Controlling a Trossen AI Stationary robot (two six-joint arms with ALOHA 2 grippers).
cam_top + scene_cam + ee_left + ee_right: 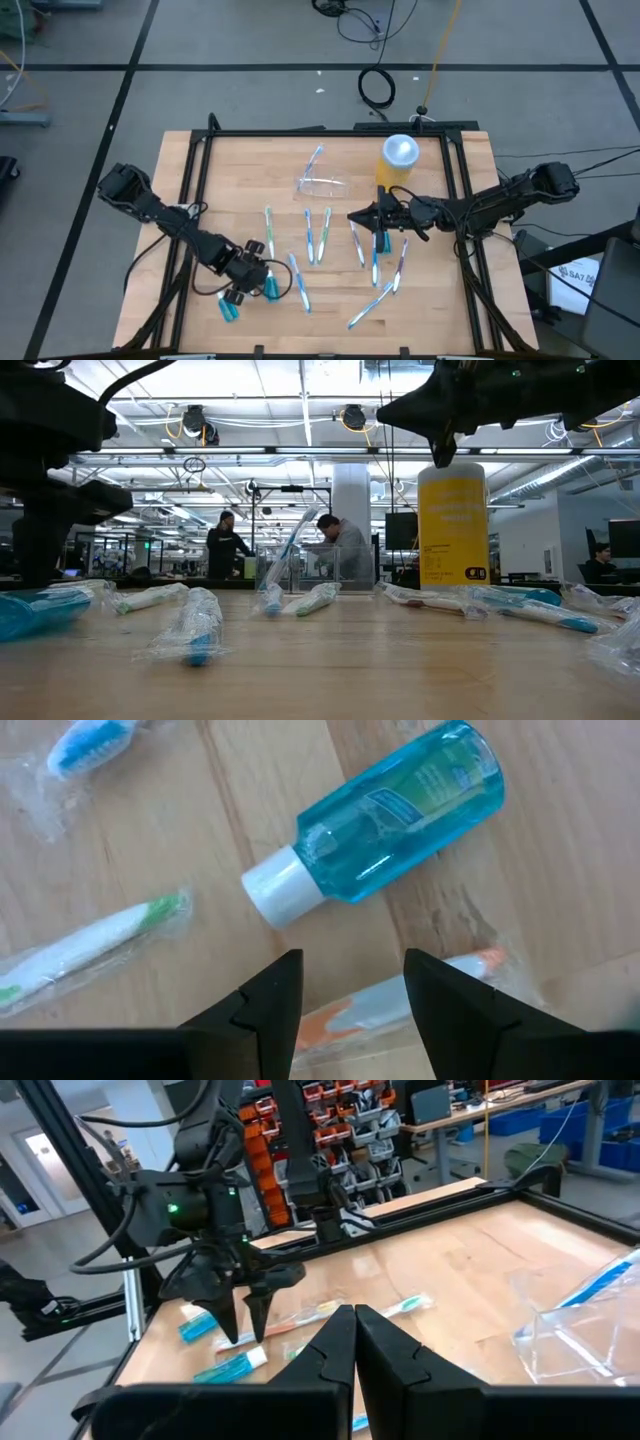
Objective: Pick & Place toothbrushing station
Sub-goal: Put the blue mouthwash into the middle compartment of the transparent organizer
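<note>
1. The wooden desk [220,170] carries a scatter of wrapped toothbrushes [322,236], spread from its middle toward the near edge.
2. The toothbrushing station [322,184], a clear colourless plastic holder, sits in the far middle part of the desk with a blue-handled toothbrush [315,160] leaning out of it.
3. In the right wrist view the station [585,1330] shows as a see-through box with that brush slanting inside.
4. No gripper touches the station; both are well apart from it.
5. A yellow jar with a white lid [397,160] stands upright near the far right of the desk, to the right of the station.
6. The left gripper [247,290] hangs over the near left part of the desk, its fingers [270,1010] apart and holding nothing.
7. In the left wrist view a blue mouthwash bottle [390,820] with a white cap lies on its side just beyond the fingers.
8. In that same view a wrapped orange-tipped toothbrush [400,1005] lies between and under the parted fingers, and a green-tipped one [95,940] lies off to the side.
9. The right gripper [352,217] hovers over the middle of the desk, just in front of the yellow jar, with its fingers [340,1350] pressed together and empty.
10. In the low view people [226,545] stand in the room beyond the desk.
</note>
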